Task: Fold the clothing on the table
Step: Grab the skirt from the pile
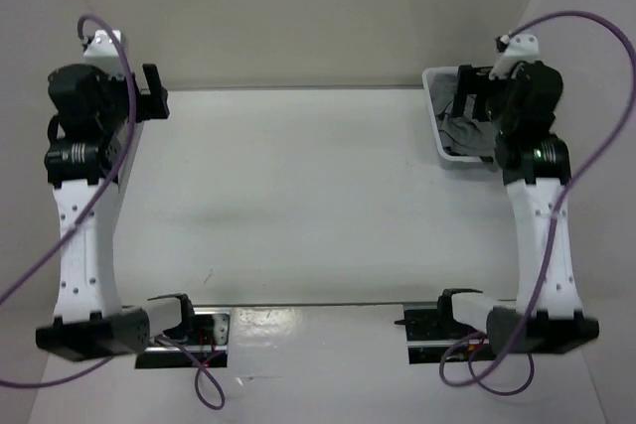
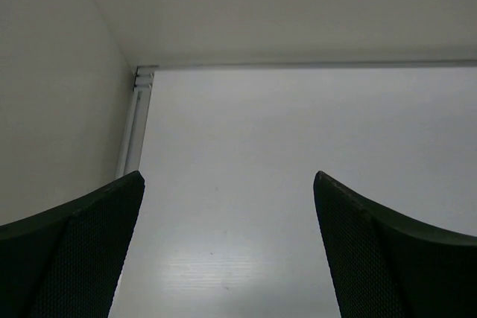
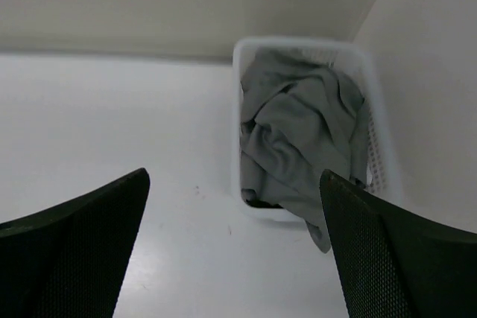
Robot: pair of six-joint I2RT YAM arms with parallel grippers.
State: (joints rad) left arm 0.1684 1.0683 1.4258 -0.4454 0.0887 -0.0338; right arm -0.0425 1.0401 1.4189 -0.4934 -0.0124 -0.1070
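Left end effector [image 2: 227, 176]: fingers spread wide, gripping nothing, above the far-left tabletop [image 1: 318, 196]. Right end effector [image 3: 235, 173]: fingers spread wide, empty, facing the white lattice basket [image 3: 235, 109] at the far-right corner. Grey clothing [image 3: 298, 139] lies crumpled inside the basket, one edge draped over its near rim.
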